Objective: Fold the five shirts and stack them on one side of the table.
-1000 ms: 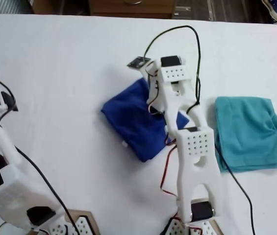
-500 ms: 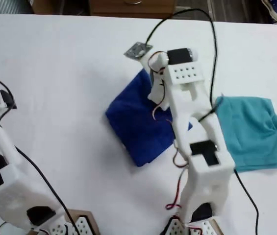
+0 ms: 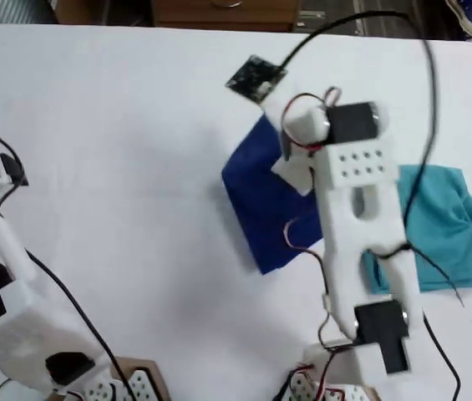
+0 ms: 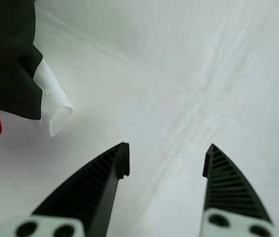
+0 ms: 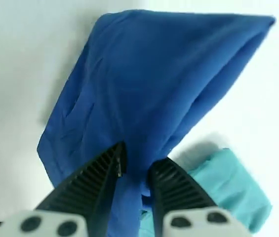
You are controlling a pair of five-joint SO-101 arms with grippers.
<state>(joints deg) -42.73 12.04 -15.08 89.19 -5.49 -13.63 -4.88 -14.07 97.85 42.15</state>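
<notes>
with right tool clamped blue shirt; needed slow carry onto teal shirt, edges squared. had left tool open above tabletop.

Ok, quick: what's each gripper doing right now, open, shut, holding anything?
Left gripper: open, holding nothing, above the bare table.
Right gripper: closed on the blue shirt.

No readable text, labels, numbers or signs anywhere.
</notes>
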